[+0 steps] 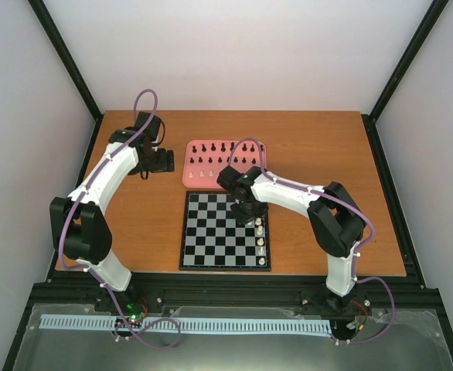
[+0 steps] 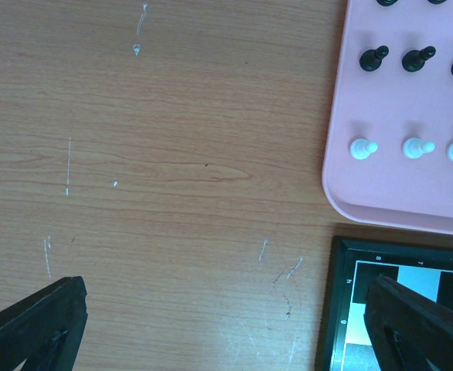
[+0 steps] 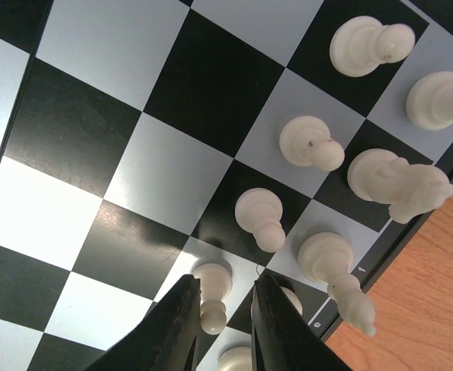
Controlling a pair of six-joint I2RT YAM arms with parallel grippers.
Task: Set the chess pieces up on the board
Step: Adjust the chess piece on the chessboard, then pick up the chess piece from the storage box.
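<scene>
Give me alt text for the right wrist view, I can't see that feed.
The right gripper straddles a standing cream pawn near the edge of the board; whether it is gripping is unclear. Several other cream pieces stand on nearby squares, with orange table past the border.

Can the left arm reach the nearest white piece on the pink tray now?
Probably yes. The left gripper hangs open over bare table beside the pink tray, and nothing stands between it and the nearest white piece. The right arm is away, over the board.
</scene>
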